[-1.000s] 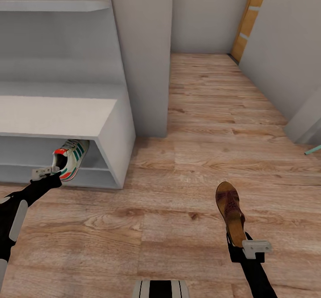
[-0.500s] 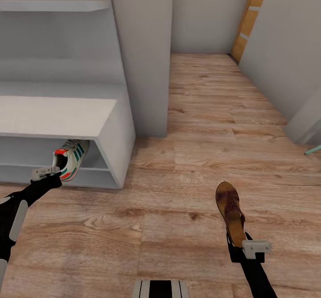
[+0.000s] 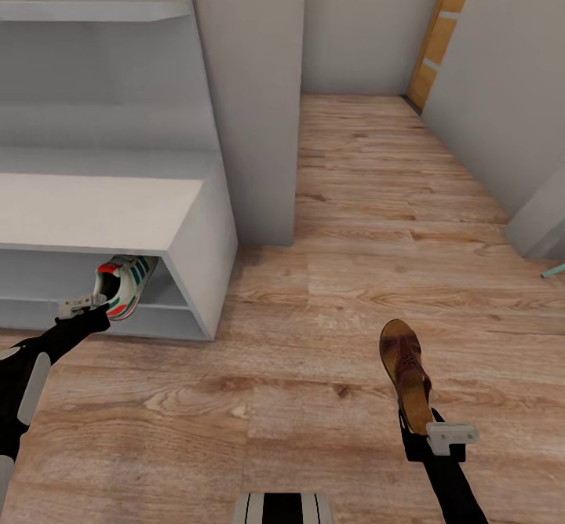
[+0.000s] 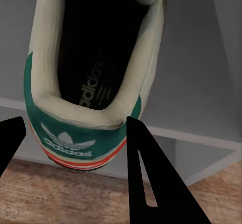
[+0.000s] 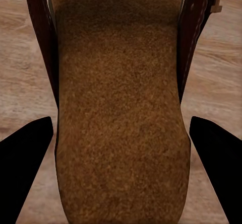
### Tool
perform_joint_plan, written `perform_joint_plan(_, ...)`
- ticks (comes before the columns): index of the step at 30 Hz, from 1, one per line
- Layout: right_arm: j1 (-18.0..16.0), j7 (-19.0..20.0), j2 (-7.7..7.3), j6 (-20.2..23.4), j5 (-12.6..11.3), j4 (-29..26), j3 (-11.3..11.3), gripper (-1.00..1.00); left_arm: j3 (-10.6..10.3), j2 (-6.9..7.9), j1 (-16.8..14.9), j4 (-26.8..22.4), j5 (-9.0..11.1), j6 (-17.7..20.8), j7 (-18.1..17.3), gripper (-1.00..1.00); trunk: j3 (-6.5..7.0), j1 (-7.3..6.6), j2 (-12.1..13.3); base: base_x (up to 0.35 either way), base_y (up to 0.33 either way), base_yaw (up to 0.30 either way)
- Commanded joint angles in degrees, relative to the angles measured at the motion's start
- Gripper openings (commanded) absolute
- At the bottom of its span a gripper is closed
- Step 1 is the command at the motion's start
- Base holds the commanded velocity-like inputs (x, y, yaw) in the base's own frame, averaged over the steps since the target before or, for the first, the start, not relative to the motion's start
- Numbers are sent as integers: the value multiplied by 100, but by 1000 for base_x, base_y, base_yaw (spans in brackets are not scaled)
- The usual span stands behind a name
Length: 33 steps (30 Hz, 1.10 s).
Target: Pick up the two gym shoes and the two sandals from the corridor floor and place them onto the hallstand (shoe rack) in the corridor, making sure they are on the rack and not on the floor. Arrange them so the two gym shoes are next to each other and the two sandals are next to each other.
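A cream gym shoe (image 3: pixel 122 285) with green stripes and an orange-red heel hangs tilted in the mouth of the hallstand's (image 3: pixel 94 210) open shelf, above the lower tier. My left gripper (image 3: pixel 86 304) is shut on its heel; in the left wrist view the black fingers (image 4: pixel 151 178) flank the green heel patch of the gym shoe (image 4: pixel 91 83), with the left gripper (image 4: pixel 75 123) around it. A dark brown sandal (image 3: pixel 406 371) is held over the corridor floor (image 3: pixel 329 273) by my right gripper (image 3: pixel 422 423). The right wrist view shows the sandal's tan sole (image 5: pixel 121 108) between the fingers (image 5: pixel 25 173) of the right gripper (image 5: pixel 121 126).
A pale grey column (image 3: pixel 251 100) stands just right of the hallstand. The corridor runs on past it to a wooden door frame (image 3: pixel 435 38). A grey wall (image 3: pixel 502 100) closes the right side, with a teal rod (image 3: pixel 553 271) at its foot. My base (image 3: pixel 282 508) shows at the bottom.
The whole view has shifted a little, so the hallstand sits lower in the picture. Both grippers keep their holds on the gym shoe and the sandal.
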Motion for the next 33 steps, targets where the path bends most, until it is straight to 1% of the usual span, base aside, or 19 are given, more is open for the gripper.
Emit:
perform_joint_plan(1, 0, 5, 6, -12, 54, -4, -12, -100, 9, -3, -3, -2, 54, 51, -15, -100, -3, 0, -1, 19, 0, 0)
perform_joint_plan(12, 0, 5, 6, -13, 54, -3, -15, -100, 1, -2, -3, 0, 54, 56, -15, -100, -3, 0, -1, 7, 0, 0)
perform_joint_plan(21, 0, 5, 6, -13, 54, -4, -10, -100, -2, -5, -11, 5, 55, 59, -16, -100, -3, 0, -1, 135, 0, 0)
perform_joint_plan(33, 0, 5, 6, -11, 54, -4, -9, -100, -25, -9, -11, 9, 54, 59, -17, -100, -3, 0, -1, 18, 0, 0)
